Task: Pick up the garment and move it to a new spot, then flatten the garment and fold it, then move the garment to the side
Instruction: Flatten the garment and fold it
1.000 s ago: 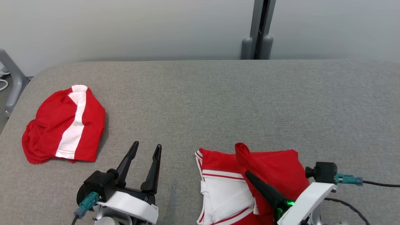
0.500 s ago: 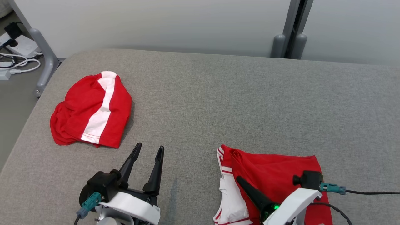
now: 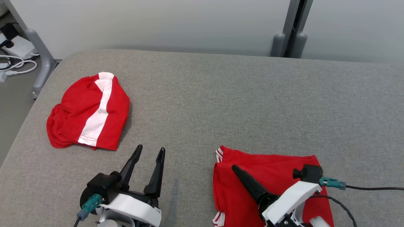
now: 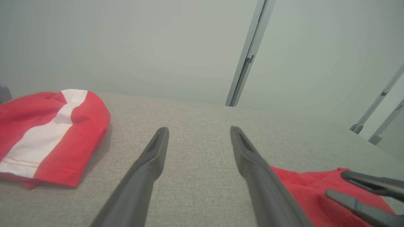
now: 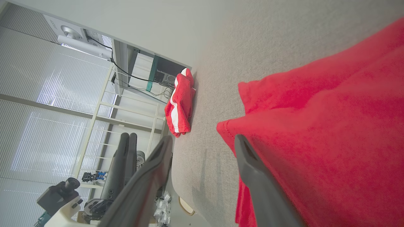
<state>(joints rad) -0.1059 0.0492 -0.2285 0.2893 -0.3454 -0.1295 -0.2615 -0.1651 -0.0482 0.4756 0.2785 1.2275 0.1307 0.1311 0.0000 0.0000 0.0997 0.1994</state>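
Observation:
A red garment (image 3: 274, 176) lies folded on the grey table (image 3: 221, 104) at the near right, with white trim showing at its left corners. My right gripper (image 3: 237, 169) hovers over its left part, turned on its side. In the right wrist view that gripper (image 5: 203, 140) stands open, one finger over the red garment (image 5: 331, 126), the other past its edge, nothing between them. My left gripper (image 3: 150, 148) is open and empty above bare table to the garment's left. The left wrist view shows the left gripper (image 4: 199, 130) with the garment (image 4: 303, 183) at its lower right.
A second red garment with a white stripe (image 3: 90, 121) lies bunched at the table's left. The table's rounded left edge drops to a floor with cables and a power strip (image 3: 15, 47) beside a grey frame leg (image 3: 41, 63). A grey post (image 3: 290, 31) stands behind the table.
My right gripper has opened and let go of the raised red flap. The flap now lies flat over the white part. The head camera has shifted; the left arm is still.

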